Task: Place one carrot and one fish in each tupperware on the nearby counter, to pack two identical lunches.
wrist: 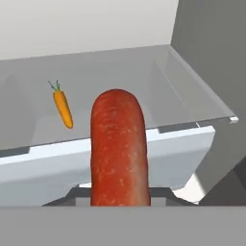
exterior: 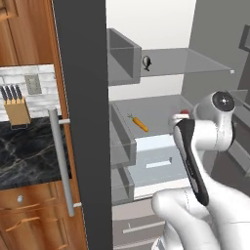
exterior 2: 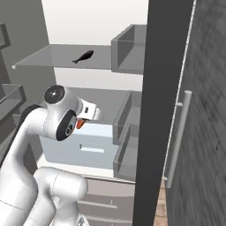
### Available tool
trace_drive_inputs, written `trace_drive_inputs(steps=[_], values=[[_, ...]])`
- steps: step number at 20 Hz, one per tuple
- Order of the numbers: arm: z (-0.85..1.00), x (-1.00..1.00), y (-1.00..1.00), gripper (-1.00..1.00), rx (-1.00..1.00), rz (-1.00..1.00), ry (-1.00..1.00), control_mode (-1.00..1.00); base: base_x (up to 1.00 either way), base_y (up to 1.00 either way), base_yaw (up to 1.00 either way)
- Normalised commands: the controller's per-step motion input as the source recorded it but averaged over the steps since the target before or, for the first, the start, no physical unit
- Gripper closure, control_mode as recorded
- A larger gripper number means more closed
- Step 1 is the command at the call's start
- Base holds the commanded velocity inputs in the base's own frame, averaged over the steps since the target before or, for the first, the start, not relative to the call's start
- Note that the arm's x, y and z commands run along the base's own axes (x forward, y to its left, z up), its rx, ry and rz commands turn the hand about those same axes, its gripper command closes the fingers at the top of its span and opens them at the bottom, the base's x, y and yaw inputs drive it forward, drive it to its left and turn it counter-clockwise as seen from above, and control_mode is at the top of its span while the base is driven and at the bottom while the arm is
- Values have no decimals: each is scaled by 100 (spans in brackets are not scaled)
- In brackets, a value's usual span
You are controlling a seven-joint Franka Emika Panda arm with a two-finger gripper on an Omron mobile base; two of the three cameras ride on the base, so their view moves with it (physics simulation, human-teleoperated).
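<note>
One open fridge (exterior: pixel 161 29) faces us, its shelves holding a dark fish (exterior 2: pixel 84 56) up top and a slim orange carrot (wrist: pixel 63 109) on the middle shelf. Our gripper (wrist: pixel 119 192) pinches the stubby red-orange carrot (wrist: pixel 118 149) just above that shelf. We judge the fetching step underway; next we withdraw clear of the fridge and carry it toward the black counter (exterior: pixel 27 151).

Even, flat rendered light, brightest inside the open fridge.

I see the white back wall of the fridge (exterior: pixel 146 19) close to blown out, while the door edge (exterior: pixel 80 122) and the side panels sit in dull grey. Shadows are faint and soft. The black counter (exterior: pixel 29 151) carries a mild sheen. In my hand view the red-orange carrot (wrist: pixel 118 149) looms close and slightly soft; edges elsewhere look jagged and low in detail.
</note>
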Motion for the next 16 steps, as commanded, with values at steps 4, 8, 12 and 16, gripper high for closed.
trace_drive_inputs(steps=[4, 8, 12, 16], values=[[30, -97, 33, 100, -12, 9, -2, -100, 0, 0, 0], [4, -24, 4, 100, -3, 2, 0, 100, -72, 1, 4], [0, 0, 0, 100, 0, 0, 0, 100, -100, 0, 2], [0, 0, 0, 100, 0, 0, 0, 100, -97, 1, 5]])
